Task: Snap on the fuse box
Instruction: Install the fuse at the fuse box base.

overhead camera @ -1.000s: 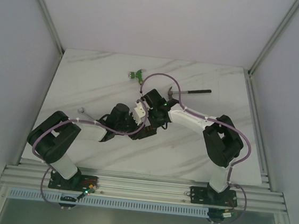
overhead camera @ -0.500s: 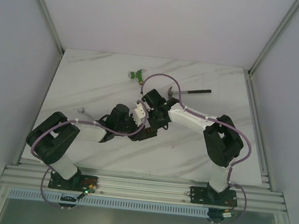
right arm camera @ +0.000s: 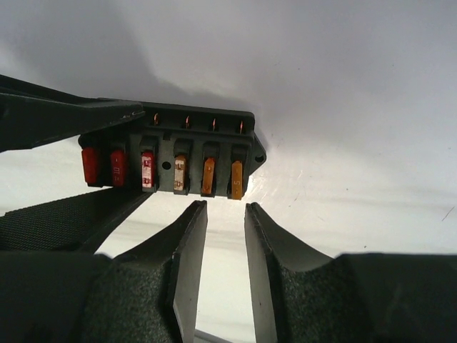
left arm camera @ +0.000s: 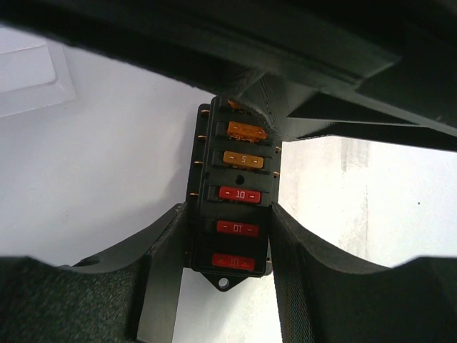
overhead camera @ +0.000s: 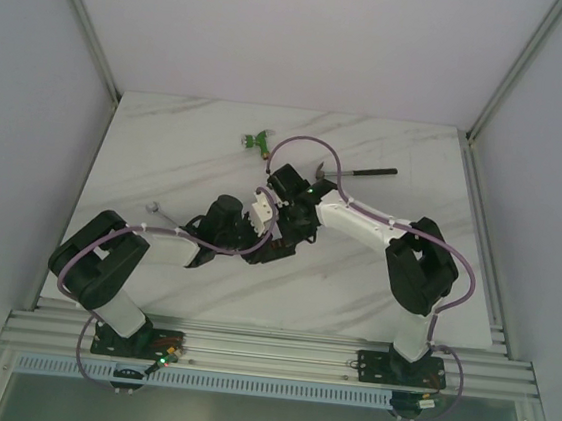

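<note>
**Top view.** Shows both arms meeting over the middle of the desk (overhead camera: 167,148), with the left claw (overhead camera: 266,241) and right claw (overhead camera: 294,227) close together. Hides the fuse box almost wholly under the wrists, so gives neither grip nor axis. Places a hammer (overhead camera: 366,170) behind the right arm, well apart.

**Left wrist view.** Shows the fuse box (left arm camera: 233,168) clamped across its short width at the near, red-fuse end, with the left claw (left arm camera: 228,214) closed on both long sides. Sets the long axis straight out from that claw, orange fuses at the far end. Shows a clear lid (left arm camera: 25,78) lying on the desk at upper left, apart from the fuse box. Cannot show the right claw's gap.

**Right wrist view.** Shows the right claw (right arm camera: 225,214) narrowly parted and empty, tips just short of the fuse box (right arm camera: 171,139). Places the fuse box dead ahead, long axis crosswise to the fingers, orange-fuse end nearest. Shows bare fuses with no lid on; judged not yet snapped.
</note>
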{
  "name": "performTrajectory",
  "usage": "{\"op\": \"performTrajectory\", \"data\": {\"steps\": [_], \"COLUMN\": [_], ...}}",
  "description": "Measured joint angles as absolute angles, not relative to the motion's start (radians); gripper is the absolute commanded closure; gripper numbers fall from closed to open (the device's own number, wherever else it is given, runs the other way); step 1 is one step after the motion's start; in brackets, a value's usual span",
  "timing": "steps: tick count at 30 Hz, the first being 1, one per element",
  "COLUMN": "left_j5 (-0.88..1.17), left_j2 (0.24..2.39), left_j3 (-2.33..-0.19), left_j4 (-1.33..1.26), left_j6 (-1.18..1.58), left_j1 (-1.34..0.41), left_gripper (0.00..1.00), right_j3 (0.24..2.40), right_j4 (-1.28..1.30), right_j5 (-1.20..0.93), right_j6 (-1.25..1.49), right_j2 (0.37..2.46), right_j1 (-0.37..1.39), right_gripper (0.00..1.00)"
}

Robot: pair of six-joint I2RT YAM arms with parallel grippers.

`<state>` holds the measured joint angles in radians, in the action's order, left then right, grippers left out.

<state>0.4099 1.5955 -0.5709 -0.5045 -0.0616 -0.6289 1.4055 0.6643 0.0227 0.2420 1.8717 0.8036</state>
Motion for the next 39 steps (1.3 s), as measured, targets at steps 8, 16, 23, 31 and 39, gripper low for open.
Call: {"op": "performTrajectory", "data": {"steps": [8, 16, 23, 31, 39], "left_j5": [0.398, 0.368, 0.35, 0.347, 0.35], "left_j2": [1.596, 1.57, 1.516, 1.516, 1.532], "left_j3": [-0.573, -0.543, -0.494, -0.481, -0.479], "left_j4": [-0.505, -0.534, -0.554, -0.561, -0.576], "left_j6": [-0.062, -0.046, -0.034, -0.019, -0.012], "left_j1": [-0.638, -0.642, -0.641, -0.641, -0.64], "left_gripper": [0.4, 0.23, 0.22, 0.31, 0.38], "right_j3": [1.42, 1.422, 1.422, 1.422, 1.425], "right_j4": [0.684, 0.643, 0.622, 0.63, 0.65], "right_j5": [0.055, 0.054, 0.037, 0.03, 0.007], "right_j6": [0.27, 0.281, 0.28, 0.28, 0.279], "right_j2": [1.877, 1.875, 1.866, 1.872, 1.923], "right_j1": [0.805, 0.781, 0.767, 0.767, 0.767], "right_gripper": [0.71, 0.69, 0.68, 0.73, 0.78]}}
